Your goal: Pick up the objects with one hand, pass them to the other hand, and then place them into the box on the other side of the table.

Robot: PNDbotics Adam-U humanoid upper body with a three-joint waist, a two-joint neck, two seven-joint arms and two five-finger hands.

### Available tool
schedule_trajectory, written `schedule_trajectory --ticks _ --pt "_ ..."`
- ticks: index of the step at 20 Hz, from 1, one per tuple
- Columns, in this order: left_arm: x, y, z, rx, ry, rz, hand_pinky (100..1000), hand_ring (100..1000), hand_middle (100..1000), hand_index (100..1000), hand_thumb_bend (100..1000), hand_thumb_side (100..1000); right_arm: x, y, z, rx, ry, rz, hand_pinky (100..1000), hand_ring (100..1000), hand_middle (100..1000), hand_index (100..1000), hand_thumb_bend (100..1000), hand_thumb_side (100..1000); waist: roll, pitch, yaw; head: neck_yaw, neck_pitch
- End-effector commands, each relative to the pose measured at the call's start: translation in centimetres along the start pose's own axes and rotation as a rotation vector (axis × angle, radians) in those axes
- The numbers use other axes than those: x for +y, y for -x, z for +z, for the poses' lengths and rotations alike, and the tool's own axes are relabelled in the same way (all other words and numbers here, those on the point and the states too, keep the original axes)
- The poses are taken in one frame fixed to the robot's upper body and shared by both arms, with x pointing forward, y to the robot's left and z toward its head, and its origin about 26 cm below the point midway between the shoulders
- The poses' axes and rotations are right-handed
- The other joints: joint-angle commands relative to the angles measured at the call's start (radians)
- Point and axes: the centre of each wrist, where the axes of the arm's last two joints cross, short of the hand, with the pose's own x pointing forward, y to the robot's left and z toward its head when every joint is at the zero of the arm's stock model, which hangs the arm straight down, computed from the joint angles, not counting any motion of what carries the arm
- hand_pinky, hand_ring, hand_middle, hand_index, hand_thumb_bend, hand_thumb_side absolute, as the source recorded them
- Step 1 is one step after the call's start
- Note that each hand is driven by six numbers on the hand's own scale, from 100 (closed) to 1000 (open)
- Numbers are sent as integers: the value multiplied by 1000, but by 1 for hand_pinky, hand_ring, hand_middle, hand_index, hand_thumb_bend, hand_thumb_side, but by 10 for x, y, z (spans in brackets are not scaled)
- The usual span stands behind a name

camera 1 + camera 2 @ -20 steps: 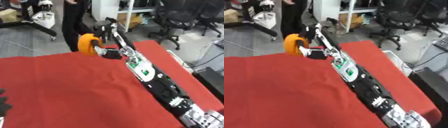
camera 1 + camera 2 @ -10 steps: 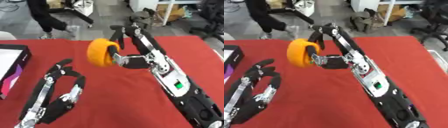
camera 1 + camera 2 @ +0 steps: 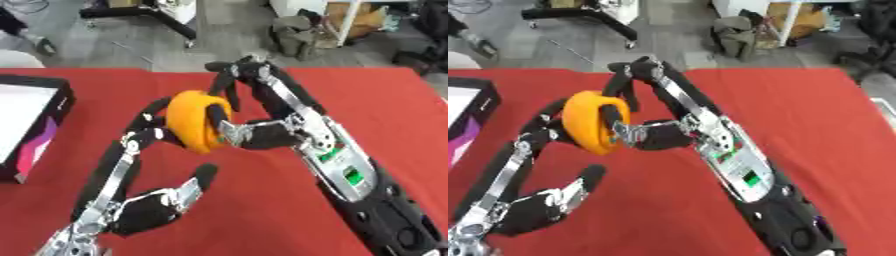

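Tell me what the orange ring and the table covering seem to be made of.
The orange ring, held in the right hand, looks like matte foam or soft rubber: thick, rounded, no glare. The red covering looks like cloth or felt: flat, dull.

You have one orange ring (image 3: 199, 120) in view, two robot hands, the left hand (image 3: 144, 210) and the right hand (image 3: 262, 132), one red table (image 3: 385, 110), and what looks like one box (image 3: 26, 125), cut off at the edge.
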Motion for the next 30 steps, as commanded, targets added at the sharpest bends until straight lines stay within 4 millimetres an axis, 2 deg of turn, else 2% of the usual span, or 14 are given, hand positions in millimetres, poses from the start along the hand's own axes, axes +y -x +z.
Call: schedule_trajectory --ticks 1,7,8,12,21,30 --pt "0 -8 -2 -10 -60 -2 1000 974 1000 748 493 557 1 -8 -6 -38 -16 -5 902 518 234 395 100 101 1 -10 -3 4 3" --pt "-5 -8 0 78 -169 16 1000 966 1000 741 507 564 2 -9 -6 -39 -12 -16 902 517 234 395 100 116 3 -8 -8 4 -3" --pt "-6 -8 1 87 -175 21 1000 967 1000 743 488 578 1 -9 -6 -38 -10 -15 902 517 234 395 100 101 4 -8 -9 5 -5" --pt "-8 -5 5 101 -165 34 1000 956 1000 745 446 609 -1 -9 -6 -29 1 -10 903 516 234 395 100 102 6 -7 -11 7 -11" --pt "-7 7 15 140 -173 20 1000 949 996 742 436 629 -5 -6 -3 -2 46 -1 907 514 234 395 100 105 6 -6 -9 6 -9" --pt "-16 19 13 204 -220 13 1000 954 1000 739 428 643 -6 -7 -3 5 68 -5 909 514 235 395 100 108 4 -5 -13 13 -18"
